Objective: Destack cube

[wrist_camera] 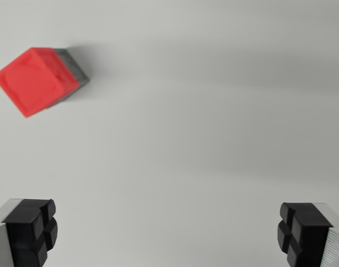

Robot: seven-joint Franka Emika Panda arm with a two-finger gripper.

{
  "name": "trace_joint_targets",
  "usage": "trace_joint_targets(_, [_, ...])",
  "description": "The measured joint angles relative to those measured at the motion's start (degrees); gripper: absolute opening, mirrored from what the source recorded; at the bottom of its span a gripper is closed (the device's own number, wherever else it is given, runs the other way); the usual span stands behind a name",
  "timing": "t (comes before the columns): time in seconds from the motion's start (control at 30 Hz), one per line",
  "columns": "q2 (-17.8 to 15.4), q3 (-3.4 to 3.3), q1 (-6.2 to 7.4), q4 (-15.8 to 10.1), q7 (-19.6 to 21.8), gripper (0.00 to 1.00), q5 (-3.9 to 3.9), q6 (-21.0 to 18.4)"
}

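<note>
The tool (pixel 169 236) is wide open and holds nothing. Only its black fingertips (pixel 33 228) show, cut off at the bottom. The blurry red cube (pixel 34 80) sits at ten o'clock on the white bench (pixel 202 128), hiding most of a grey cube (pixel 74 69) under it.

Soft even light, slight blur (faint shadow behind cube (pixel 38 80))

Open counter (pixel 202 139) lies bare between the spread claw (pixel 168 233) fingers; the sole obstacle, a red cube (pixel 35 80) stacked on a grey cube (pixel 74 69), stands at upper left.
</note>
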Motion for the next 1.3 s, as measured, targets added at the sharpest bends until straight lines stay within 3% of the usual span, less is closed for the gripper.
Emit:
trace_joint_targets(0.7, [2.8,1.67,1.63,-1.1,-5.1,1.00,-0.02,3.5])
trace_joint_targets(1.3, [6.9,3.38,3.61,-1.2,-11.1,1.00,-0.57,7.2])
